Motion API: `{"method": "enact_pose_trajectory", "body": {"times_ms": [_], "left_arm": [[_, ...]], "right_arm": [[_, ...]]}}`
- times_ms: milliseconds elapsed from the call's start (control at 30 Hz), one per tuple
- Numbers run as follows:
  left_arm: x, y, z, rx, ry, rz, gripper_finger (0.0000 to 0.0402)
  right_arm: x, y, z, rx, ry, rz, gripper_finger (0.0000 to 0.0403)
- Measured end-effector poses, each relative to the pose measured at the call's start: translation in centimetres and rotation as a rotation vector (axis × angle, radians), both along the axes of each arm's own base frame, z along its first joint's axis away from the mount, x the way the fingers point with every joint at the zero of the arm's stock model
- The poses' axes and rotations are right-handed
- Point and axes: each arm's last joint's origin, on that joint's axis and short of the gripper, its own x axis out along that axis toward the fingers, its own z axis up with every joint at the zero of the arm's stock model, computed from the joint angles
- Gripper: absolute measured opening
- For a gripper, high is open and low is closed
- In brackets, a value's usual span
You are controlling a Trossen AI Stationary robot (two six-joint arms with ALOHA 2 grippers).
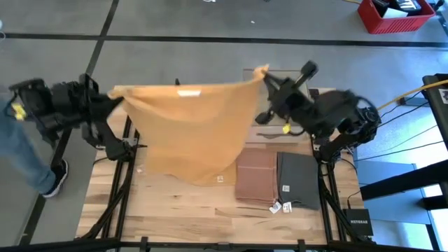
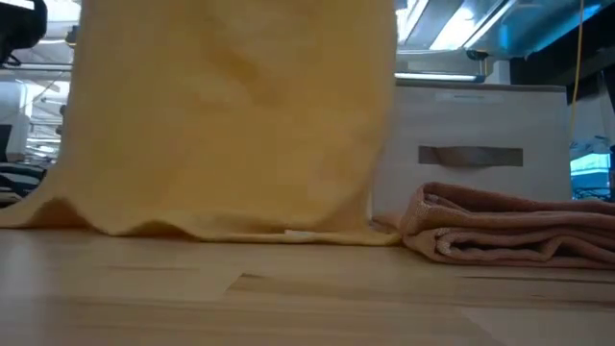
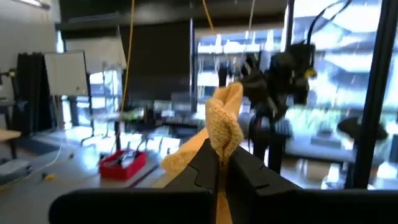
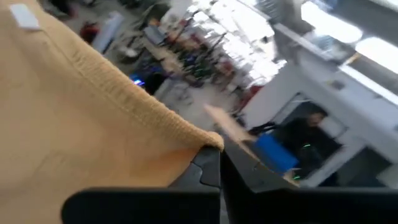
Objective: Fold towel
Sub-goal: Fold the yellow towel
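**Towel lifted and spread, ready for the first fold**

Both arms are holding the yellow towel (image 1: 189,129) up above the wooden tabletop (image 1: 175,210), stretched between them by its two upper corners. The left gripper (image 1: 115,103) is pinching one corner with its jaws closed on the cloth; the left wrist view is showing the bunched corner poking up between the dark fingers (image 3: 205,171). The right gripper (image 1: 266,82) is clamping the opposite corner, jaws likewise closed on the fabric, as the right wrist view is showing along the hemmed edge. The towel is hanging like a curtain, and in the low view its lower edge is trailing onto the tabletop in soft ripples.

Beside it, two already folded towels are lying near the right arm: a rust-brown one (image 1: 255,175) and a dark grey one (image 1: 299,180). A white box (image 2: 480,154) is standing behind them.

The step in hand appears to be the spreading and lay-down, with no fold yet made. The next move probably calls for both arms travelling together, keeping the top edge taut while lowering it, so the cloth is settling flat and clear of the folded pile rather than draping over the brown towel.
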Motion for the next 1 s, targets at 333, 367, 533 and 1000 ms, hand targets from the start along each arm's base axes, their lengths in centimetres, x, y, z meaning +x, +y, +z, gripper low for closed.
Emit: {"method": "enact_pose_trajectory", "body": {"times_ms": [333, 367, 533, 1000], "left_arm": [[2.5, -9.8, -4.0, 0.14, 0.2, -0.006, 0.0008], [2.7, -11.0, -4.5, 0.165, 0.209, -0.017, 0.0008], [2.7, -16.4, -6.8, 0.213, 0.218, -0.082, 0.0008], [1.7, -20.6, -1.1, 0.243, 0.148, -0.217, 0.0008]], "right_arm": [[-0.8, 5.3, -6.1, 0.426, 0.23, 0.416, 0.0003], [-0.7, 6.1, -6.7, 0.451, 0.262, 0.447, 0.0003], [-0.6, 10.4, -7.9, 0.478, 0.295, 0.564, 0.0003], [-4.1, 15.4, -2.1, 0.212, -0.083, 0.697, 0.0003]]}}
